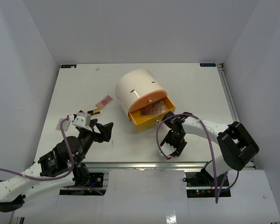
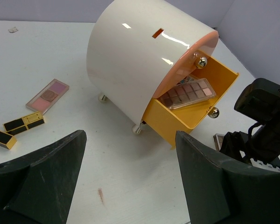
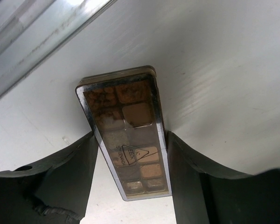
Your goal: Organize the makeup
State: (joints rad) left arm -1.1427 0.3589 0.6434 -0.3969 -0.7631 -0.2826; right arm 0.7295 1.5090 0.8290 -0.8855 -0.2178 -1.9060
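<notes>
Brown palette point(image 3: 129, 149) pinched in right jaws — left jaws spread, facing open yellow drawer point(image 2: 170, 125).

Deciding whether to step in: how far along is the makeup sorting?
Done: one brown palette lies in the open yellow drawer. In hand: the right gripper is shut on a second brown palette, outside the drawer. Remaining: the pink palette and two gold-and-black bars lie loose on the table; the left gripper is open and empty.

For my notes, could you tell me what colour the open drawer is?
The drawer is yellow; left wrist view.
</notes>
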